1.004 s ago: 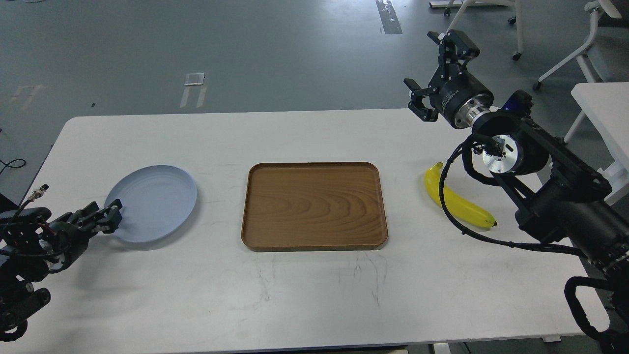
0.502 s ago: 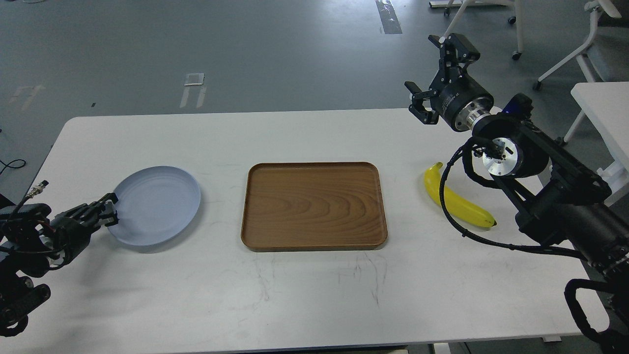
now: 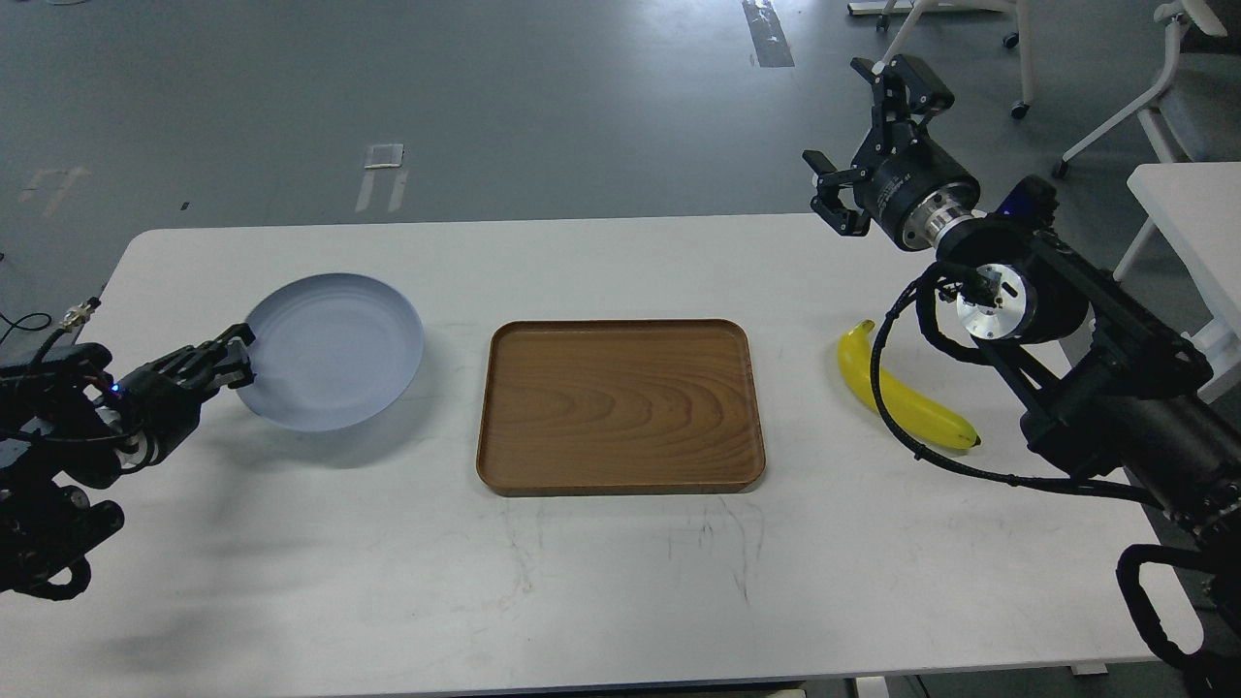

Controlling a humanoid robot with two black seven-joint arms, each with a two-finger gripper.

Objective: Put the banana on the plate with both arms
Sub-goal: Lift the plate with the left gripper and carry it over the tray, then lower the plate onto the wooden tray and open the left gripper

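Note:
The pale blue-lavender plate (image 3: 334,349) is lifted off the white table at the left, tilted, with a shadow under it. My left gripper (image 3: 238,357) is shut on the plate's left rim. The yellow banana (image 3: 897,393) lies on the table at the right, partly crossed by a black cable of my right arm. My right gripper (image 3: 866,138) is open and empty, raised above the table's far right edge, behind and above the banana.
A rectangular brown wooden tray (image 3: 620,407) lies in the middle of the white table (image 3: 620,582), between plate and banana. Chairs (image 3: 1144,87) and another white table (image 3: 1188,208) stand at the far right on the grey floor.
My left gripper has closed on the plate's rim and lifted the plate up and to the right, toward the tray. My right gripper has shifted slightly; the banana has not moved.

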